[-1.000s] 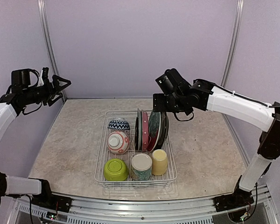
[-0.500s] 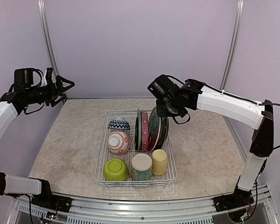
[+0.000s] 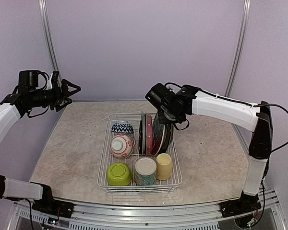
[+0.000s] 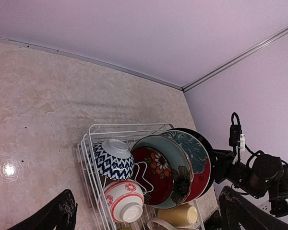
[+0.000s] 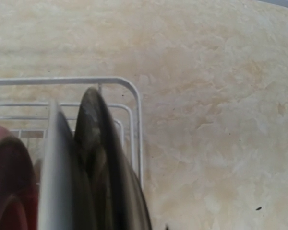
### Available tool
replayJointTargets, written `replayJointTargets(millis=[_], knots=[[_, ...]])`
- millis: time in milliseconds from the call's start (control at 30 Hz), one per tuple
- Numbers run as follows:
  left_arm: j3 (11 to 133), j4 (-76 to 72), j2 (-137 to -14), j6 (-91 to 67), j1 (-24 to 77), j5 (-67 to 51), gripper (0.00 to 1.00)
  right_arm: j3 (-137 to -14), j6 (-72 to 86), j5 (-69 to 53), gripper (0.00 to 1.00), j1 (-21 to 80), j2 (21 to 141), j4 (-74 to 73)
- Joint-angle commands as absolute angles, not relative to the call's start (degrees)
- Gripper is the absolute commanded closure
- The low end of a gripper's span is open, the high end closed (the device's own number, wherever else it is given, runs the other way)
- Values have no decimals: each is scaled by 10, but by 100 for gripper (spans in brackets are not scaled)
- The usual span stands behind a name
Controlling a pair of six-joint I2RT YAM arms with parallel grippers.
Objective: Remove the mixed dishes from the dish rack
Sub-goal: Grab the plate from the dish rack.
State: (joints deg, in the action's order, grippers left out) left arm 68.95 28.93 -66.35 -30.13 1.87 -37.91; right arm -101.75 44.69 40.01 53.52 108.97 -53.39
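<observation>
The white wire dish rack (image 3: 103, 158) stands mid-table. It holds upright plates, the dark plate (image 3: 170, 133) outermost on the right beside a teal floral plate (image 3: 159, 128). It also holds a blue zigzag bowl (image 3: 122, 128), a red-white bowl (image 3: 121, 145), a lime bowl (image 3: 118, 173), a cream-teal mug (image 3: 145, 170) and a yellow cup (image 3: 163, 166). My right gripper (image 3: 164, 117) sits on the plates' top edge. In the right wrist view the dark plate's rim (image 5: 98, 158) runs down toward the jaws, whose fingers are hidden. My left gripper (image 3: 70, 91) hovers open, high at the far left.
The rack's corner wire (image 5: 137, 124) lies just right of the dark plate, with bare tabletop (image 5: 216, 143) beyond it. In the left wrist view both spread fingers (image 4: 62, 213) frame the rack from afar. Lilac walls close off the back and sides.
My right gripper has moved down onto the plates' top edge. The left arm has drifted slightly to the right, still open.
</observation>
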Motion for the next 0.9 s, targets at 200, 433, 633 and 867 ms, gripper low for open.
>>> replayJointTargets(millis=[200,433,633,867], knots=[[709,300,-670,-287,24,-371,1,-1081,482,438,95,540,1142,-603],[708,300,-671,-287,24,-367,1,-1147,493,478,100,557,1165,-662],[708,300,-673,-287,24,-364,1,-1215,500,528,100,572,1175,-715],[708,300,-676,-287,24,-363,1,-1217,465,569,100,576,1141,-706]])
